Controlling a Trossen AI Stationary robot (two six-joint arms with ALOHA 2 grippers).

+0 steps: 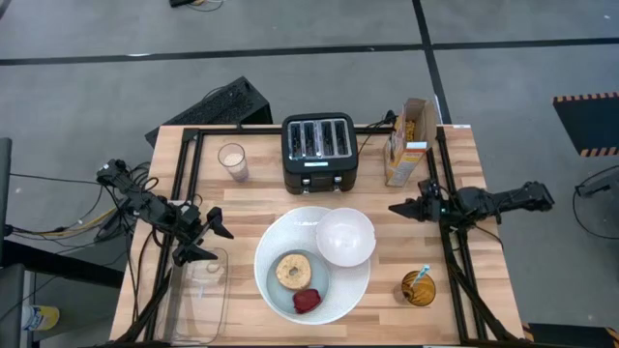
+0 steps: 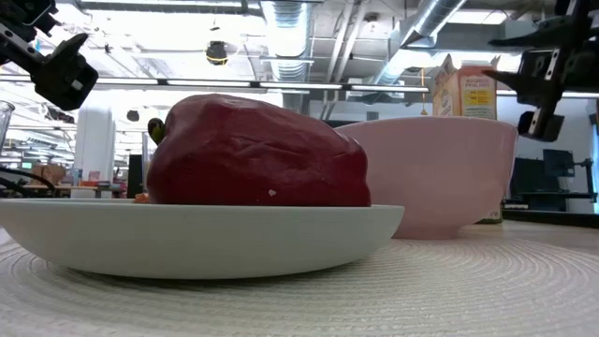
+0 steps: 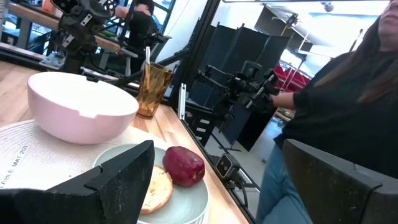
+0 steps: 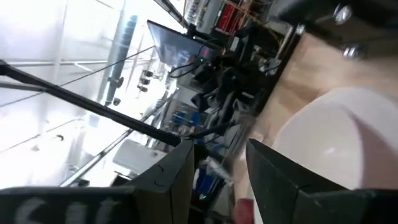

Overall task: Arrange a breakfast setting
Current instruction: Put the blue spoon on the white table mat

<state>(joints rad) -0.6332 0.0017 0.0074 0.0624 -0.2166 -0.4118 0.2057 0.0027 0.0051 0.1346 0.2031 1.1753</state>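
wooden table (image 1: 251, 198) on a grey floor, open workshop beyond; a person in dark clothing stands close by in the left wrist view. white woven placemat sits front-centre, carrying the blue-grey plate (image 1: 319, 283) with bagel (image 1: 292, 271) and red piece (image 1: 307, 302) on it — food grouped as one serving. bowl (image 1: 345, 237) rests on the white placemat's far right rim, apparently empty, so cereal is likely pending. cereal box (image 1: 407, 141) stands beside the toaster (image 1: 320, 152). spoon (image 1: 422, 276) stands in the amber cup (image 1: 418, 288). left gripper (image 1: 215, 240) hovers left of the plate, released, holding nothing. right gripper (image 1: 398, 209) hovers right of the bowl, fingers parted, empty.
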